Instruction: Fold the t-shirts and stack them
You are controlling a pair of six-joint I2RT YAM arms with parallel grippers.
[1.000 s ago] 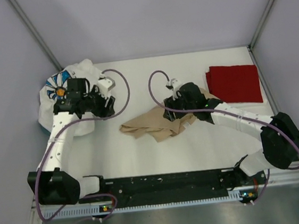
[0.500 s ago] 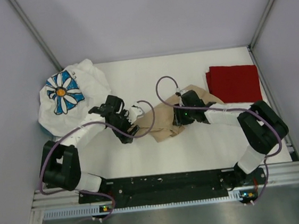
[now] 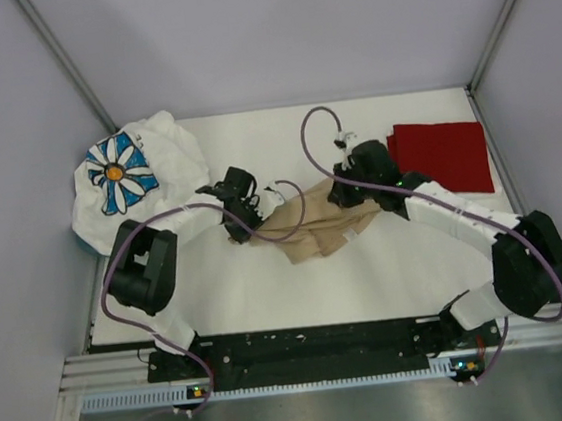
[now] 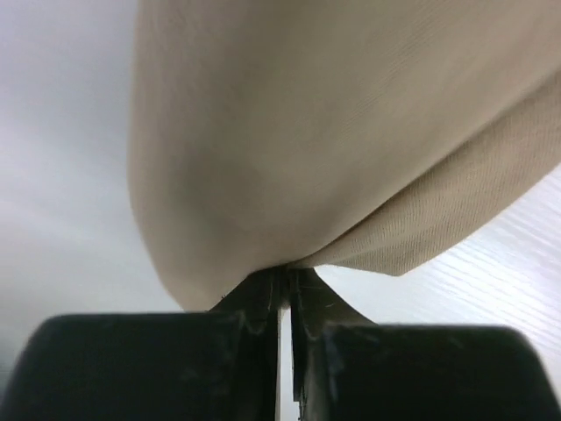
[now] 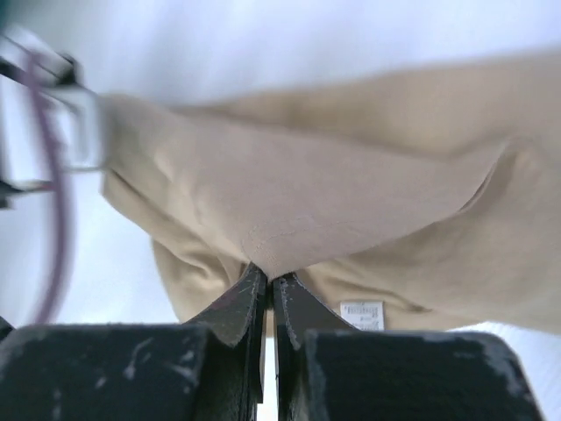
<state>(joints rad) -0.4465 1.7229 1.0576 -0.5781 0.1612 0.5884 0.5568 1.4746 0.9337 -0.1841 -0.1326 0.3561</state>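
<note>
No legible text, not even on white label (image 5: 361,313) of tan t-shirt (image 5: 351,184)

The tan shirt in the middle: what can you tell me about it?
The tan shirt is plain, soft, finely ribbed cloth. It lies crumpled in loose folds, not yet folded, near the middle of the white table. A small white label shows on one layer. The left fingers are closed on its left edge, and the right fingers are closed on a fold nearer its middle.
</note>
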